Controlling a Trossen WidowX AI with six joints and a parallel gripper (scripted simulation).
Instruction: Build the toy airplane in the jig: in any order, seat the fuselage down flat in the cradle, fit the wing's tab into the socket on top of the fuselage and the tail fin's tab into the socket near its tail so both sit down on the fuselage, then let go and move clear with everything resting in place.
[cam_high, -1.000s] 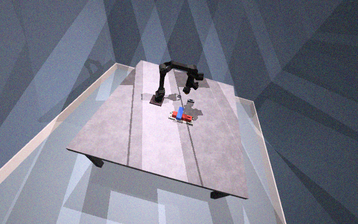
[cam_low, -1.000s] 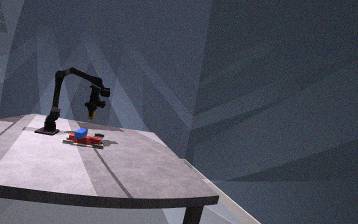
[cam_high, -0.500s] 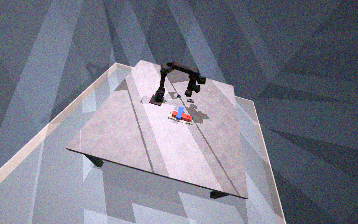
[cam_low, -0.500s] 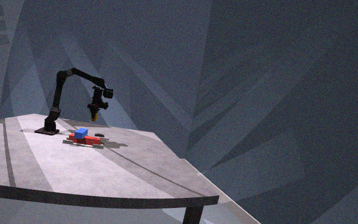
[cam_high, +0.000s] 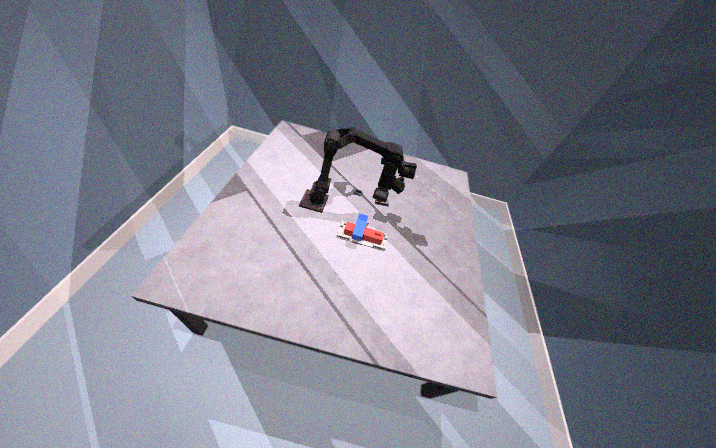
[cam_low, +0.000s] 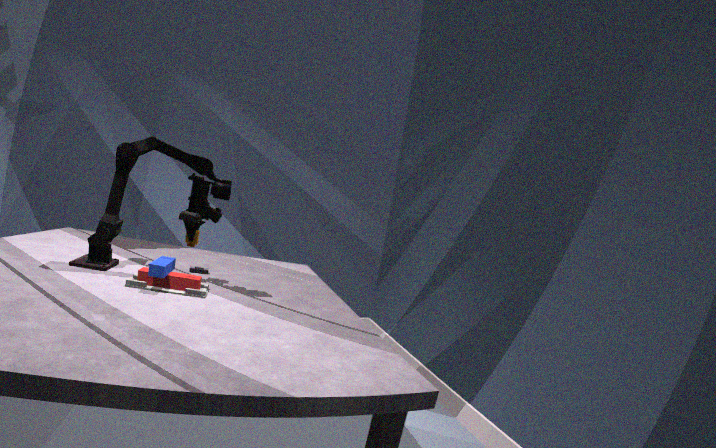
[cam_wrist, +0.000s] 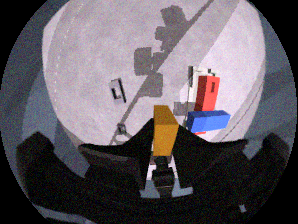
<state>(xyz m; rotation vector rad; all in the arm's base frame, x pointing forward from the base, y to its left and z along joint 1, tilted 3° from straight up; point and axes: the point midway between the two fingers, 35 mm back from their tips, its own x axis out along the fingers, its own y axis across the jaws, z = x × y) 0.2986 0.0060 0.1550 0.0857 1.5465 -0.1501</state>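
Observation:
My gripper (cam_low: 192, 239) (cam_wrist: 160, 121) is shut on the orange tail fin (cam_low: 195, 237) (cam_wrist: 164, 131), held above the table, beyond the cradle in the exterior view. The fin's tab cannot be made out. The red fuselage (cam_high: 373, 235) (cam_low: 184, 280) (cam_wrist: 206, 96) lies in the pale cradle (cam_high: 345, 239) (cam_low: 196, 292) (cam_wrist: 192, 91) and looks level. The blue wing (cam_high: 360, 227) (cam_low: 161, 267) (cam_wrist: 209, 121) lies across its top; its tab is hidden. The dark tail socket (cam_wrist: 213, 87) shows in the fuselage's top near one end. The fin is to one side of it, not over it.
A small dark holder (cam_low: 199, 269) (cam_wrist: 120, 88) stands on the table (cam_high: 253, 274) (cam_low: 295, 348) beyond the cradle. A smaller holder (cam_high: 358, 192) (cam_wrist: 121, 125) stands nearer the arm's base (cam_high: 313, 199) (cam_low: 93, 261). The raised blue wing lies beside the fin in the wrist view.

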